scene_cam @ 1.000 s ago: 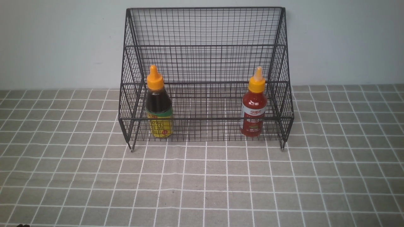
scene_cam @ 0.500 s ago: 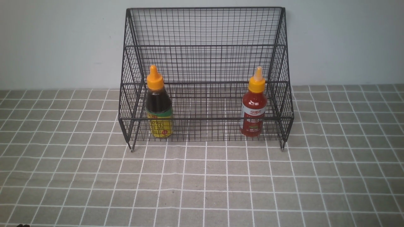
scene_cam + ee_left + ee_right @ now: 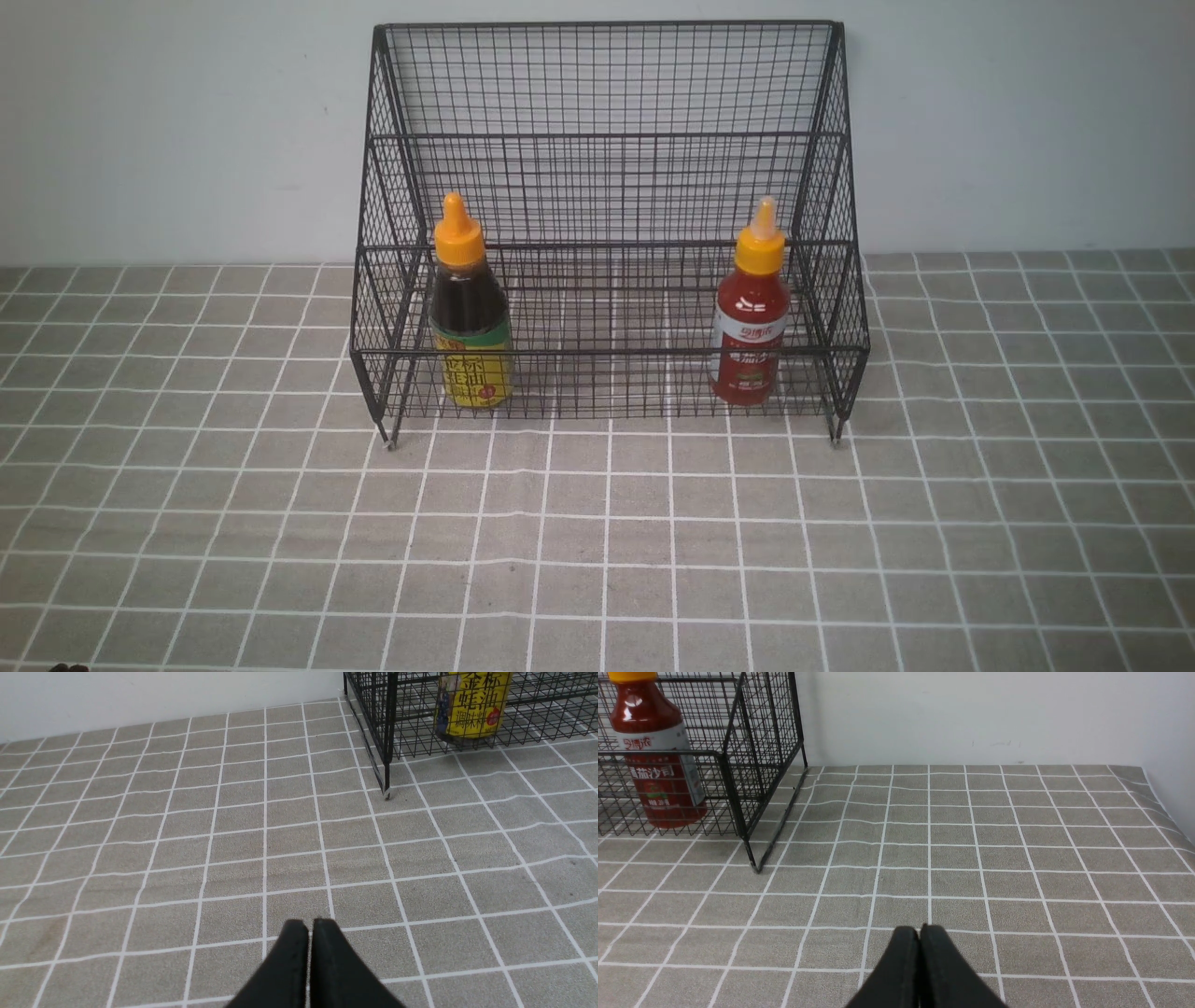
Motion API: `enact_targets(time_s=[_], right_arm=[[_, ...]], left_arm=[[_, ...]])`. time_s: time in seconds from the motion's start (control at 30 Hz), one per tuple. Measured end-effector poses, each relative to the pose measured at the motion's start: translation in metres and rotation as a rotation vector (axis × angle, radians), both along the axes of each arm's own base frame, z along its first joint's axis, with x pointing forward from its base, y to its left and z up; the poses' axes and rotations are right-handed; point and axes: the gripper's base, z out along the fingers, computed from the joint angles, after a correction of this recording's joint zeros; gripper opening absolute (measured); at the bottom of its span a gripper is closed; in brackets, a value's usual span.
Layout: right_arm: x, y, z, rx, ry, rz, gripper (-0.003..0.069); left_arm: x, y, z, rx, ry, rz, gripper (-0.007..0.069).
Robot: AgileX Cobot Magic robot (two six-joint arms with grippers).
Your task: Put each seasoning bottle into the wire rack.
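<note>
Black wire mesh forms the wire rack [image 3: 607, 224], which stands at the back of the worktop [image 3: 597, 541] against a pale wall, on a grey cloth with a white grid. Both seasoning bottles stand upright inside its lower front tier. The dark brown bottle [image 3: 470, 313], with a yellow-green label and orange pointed cap, is near the rack's left side; the red bottle [image 3: 750, 313], with a white-red label and orange cap, is near the right side. They are well apart. Whether either bottle touches the front rail is hard to tell through the mesh. The left tool [image 3: 309, 926] is clenched with nothing between its fingers, hanging over bare cloth away from the rack. The right tool [image 3: 920, 933] is likewise clenched and empty-handed.
</note>
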Motion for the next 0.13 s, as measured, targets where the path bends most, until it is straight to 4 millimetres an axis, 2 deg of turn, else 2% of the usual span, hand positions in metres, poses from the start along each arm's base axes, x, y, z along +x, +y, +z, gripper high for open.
enact_targets(time_s=[0.13], right_arm=[[0.0000, 0.0000, 0.0000, 0.000, 0.000, 0.000, -0.0013]], left_arm=[[0.0000, 0.0000, 0.0000, 0.000, 0.000, 0.000, -0.0007]])
